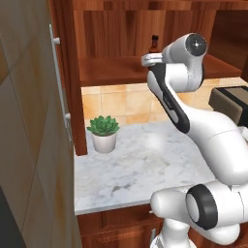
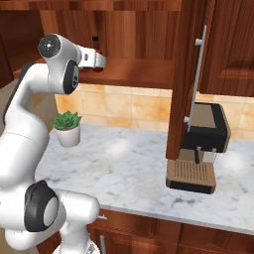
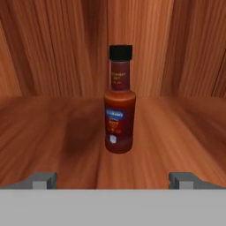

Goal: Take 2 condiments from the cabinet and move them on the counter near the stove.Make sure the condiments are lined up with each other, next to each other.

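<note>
A slim dark red-brown sauce bottle (image 3: 119,112) with a black cap stands upright on the wooden shelf (image 3: 53,132) of the cabinet (image 1: 111,68), straight ahead of my gripper (image 3: 113,180). The gripper is open, its two fingertips (image 3: 44,179) wide apart and short of the bottle, touching nothing. From the base, the bottle (image 1: 154,43) (image 2: 95,45) rises just behind the hand, which reaches in at shelf height. The marbled counter (image 1: 135,164) (image 2: 139,158) lies below. The stove is out of view.
The cabinet doors hang open on both sides, one at the left (image 1: 60,82), one at the right (image 2: 191,74). A potted plant (image 1: 103,131) (image 2: 67,128) and a coffee machine (image 2: 201,149) stand on the counter under the shelf.
</note>
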Robot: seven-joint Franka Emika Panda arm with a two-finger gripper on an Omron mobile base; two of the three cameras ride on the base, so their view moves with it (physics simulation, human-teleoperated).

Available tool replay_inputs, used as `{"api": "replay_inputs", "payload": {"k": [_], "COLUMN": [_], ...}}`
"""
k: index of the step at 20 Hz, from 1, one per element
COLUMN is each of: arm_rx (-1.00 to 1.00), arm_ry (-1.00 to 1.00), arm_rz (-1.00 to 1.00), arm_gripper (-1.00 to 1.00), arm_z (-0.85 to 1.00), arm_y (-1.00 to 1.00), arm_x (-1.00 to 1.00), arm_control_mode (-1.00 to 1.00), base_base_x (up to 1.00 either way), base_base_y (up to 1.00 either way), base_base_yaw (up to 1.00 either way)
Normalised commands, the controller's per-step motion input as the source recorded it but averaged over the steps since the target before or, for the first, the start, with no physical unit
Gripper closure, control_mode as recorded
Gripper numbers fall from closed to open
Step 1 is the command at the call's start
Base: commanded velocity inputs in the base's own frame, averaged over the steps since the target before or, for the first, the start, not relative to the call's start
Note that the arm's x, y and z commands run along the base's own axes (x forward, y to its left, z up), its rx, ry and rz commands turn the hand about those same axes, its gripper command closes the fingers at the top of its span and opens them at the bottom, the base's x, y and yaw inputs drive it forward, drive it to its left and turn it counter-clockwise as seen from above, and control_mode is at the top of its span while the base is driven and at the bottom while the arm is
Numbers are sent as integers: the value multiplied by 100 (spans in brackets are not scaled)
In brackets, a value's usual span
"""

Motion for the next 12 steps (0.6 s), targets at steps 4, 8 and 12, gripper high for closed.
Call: {"api": "replay_inputs", "payload": {"k": [4, 8, 12], "arm_rx": [0, 0, 0], "arm_ry": [2, 2, 2], "arm_rz": [-1, -2, -2], "arm_gripper": [-100, -100, -100], "arm_z": [0, 0, 0], "arm_y": [6, 1, 0], "arm_x": [19, 19, 17], "arm_control_mode": [-100, -100, -100], "base_base_x": [0, 0, 0], "base_base_y": [0, 0, 0], "base_base_yaw": [0, 0, 0]}}
